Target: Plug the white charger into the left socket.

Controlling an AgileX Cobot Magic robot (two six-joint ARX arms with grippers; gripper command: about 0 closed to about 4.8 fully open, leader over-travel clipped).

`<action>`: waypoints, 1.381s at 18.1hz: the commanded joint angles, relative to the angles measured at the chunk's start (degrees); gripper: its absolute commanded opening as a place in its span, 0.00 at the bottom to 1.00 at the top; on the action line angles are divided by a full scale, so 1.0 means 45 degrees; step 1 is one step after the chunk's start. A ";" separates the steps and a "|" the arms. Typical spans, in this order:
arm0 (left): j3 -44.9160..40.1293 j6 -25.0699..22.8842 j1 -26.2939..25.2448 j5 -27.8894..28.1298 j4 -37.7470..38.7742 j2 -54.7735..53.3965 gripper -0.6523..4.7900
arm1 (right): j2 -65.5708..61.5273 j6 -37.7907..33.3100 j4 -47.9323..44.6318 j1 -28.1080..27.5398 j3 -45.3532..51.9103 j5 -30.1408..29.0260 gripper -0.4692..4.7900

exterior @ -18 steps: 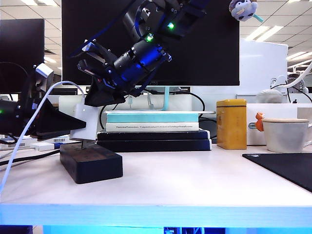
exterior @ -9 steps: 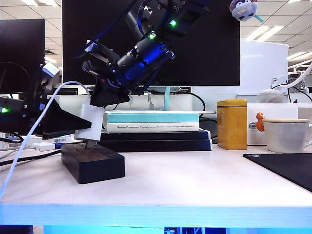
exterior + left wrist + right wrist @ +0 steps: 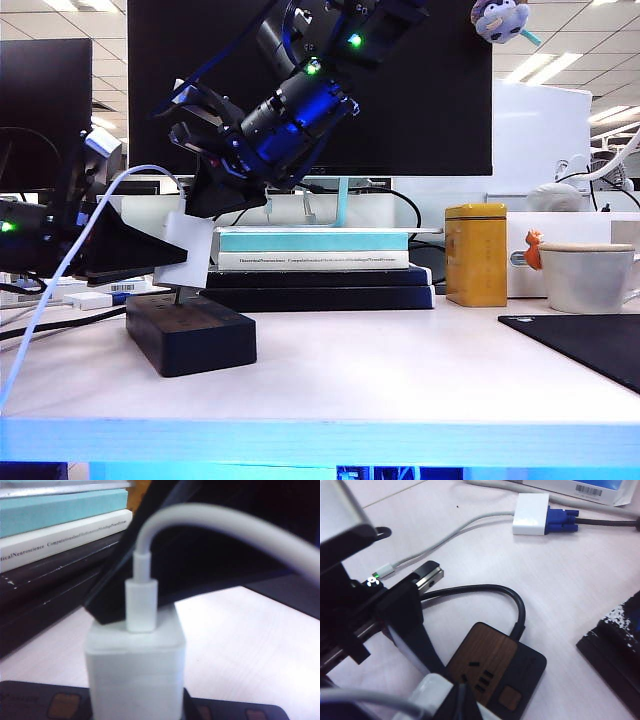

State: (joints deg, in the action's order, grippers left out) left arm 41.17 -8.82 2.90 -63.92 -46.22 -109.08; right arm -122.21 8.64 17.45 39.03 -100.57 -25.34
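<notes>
You have the small white rectangular charger block (image 3: pixel 187 250) pinched between the fingers of the left gripper (image 3: pixel 165 256), which comes in level from the left edge of the exterior view and clasps the block by its sides. The block hangs tilted just above the far half of the long matte black power strip (image 3: pixel 190 335), with a thin dark prong pointing down from its underside toward the strip's top face; whether the prong has reached the left socket you cannot tell. In the left wrist view the charger (image 3: pixel 135 672) fills the foreground, its long white cable (image 3: pixel 225 527) arching up and away from the plug on its top, and the strip (image 3: pixel 235 712) shows behind its base. The right gripper (image 3: pixel 215 200), jaws pressed together and holding nothing, slants down from above and hovers just over the charger's upper edge. From the right wrist view you see the strip's brown-faced end (image 3: pixel 492 667) with its black cord (image 3: pixel 485 592) looping off.
</notes>
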 commanded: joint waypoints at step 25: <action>-0.0107 0.1885 -0.0447 -0.0418 -0.0801 -0.0121 0.34 | -0.0253 0.0291 0.1583 0.0389 0.0228 -0.0452 0.08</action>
State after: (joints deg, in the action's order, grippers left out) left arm 40.77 -2.44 0.91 -65.30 -49.28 -109.69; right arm -122.23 9.69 17.17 40.01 -100.57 -25.74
